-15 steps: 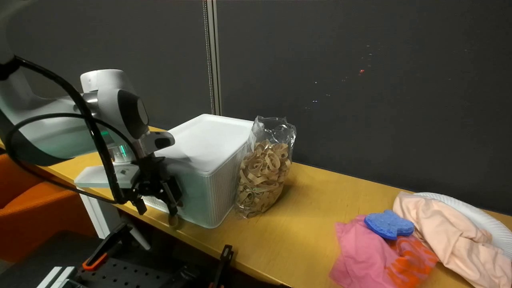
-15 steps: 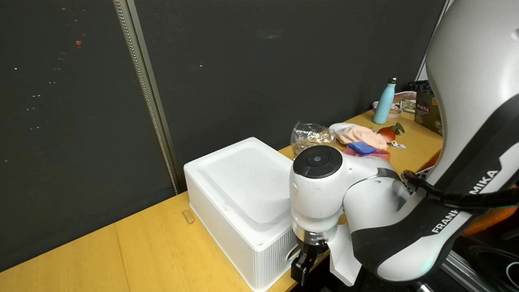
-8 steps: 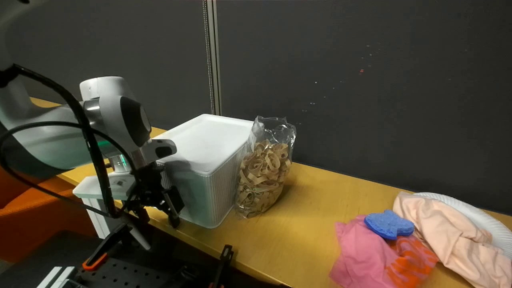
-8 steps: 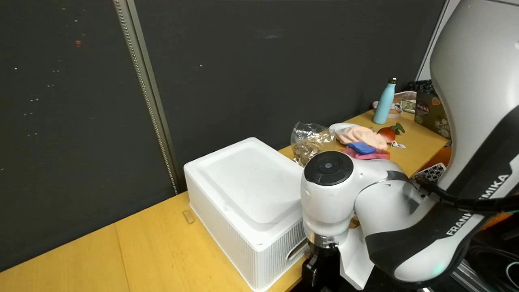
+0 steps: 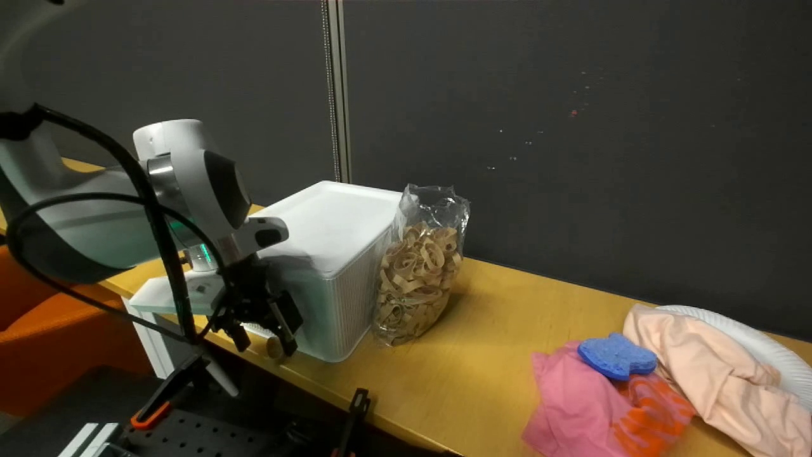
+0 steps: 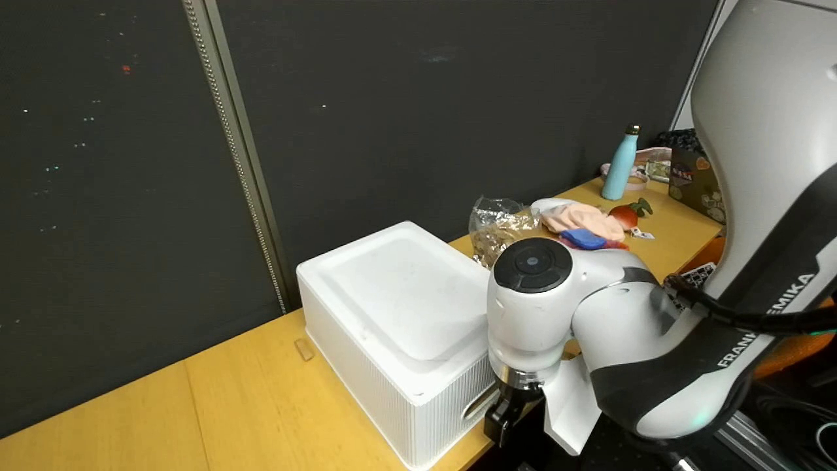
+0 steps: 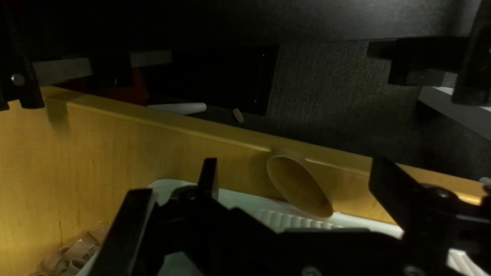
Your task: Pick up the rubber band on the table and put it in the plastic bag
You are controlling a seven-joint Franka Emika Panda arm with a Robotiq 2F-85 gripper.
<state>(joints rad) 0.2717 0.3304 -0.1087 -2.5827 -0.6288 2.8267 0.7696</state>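
The tan rubber band (image 7: 301, 188) rests at the front edge of the table (image 7: 115, 153), beside the white box, in the wrist view. It also shows as a small tan ring (image 5: 275, 347) in an exterior view. My gripper (image 7: 294, 165) is open, its fingers apart on either side of the band without touching it. The gripper (image 5: 265, 344) points down at the table edge. In an exterior view the gripper (image 6: 498, 428) shows, but the band is hidden. The clear plastic bag (image 5: 419, 279), holding many tan bands, stands upright against the box; its top (image 6: 500, 229) shows too.
The white box (image 5: 330, 228) stands close beside the gripper. Another small tan band (image 6: 303, 349) lies on the box's far side. Pink cloth (image 5: 577, 400), a blue sponge (image 5: 616, 357) and peach cloth (image 5: 717, 362) lie farther along. A black clamp (image 5: 355, 412) grips the table edge.
The gripper has lowered toward the table edge, then shifted slightly toward the box. The band, covered by a finger half a second ago in an exterior view, shows again. The bag has not moved.
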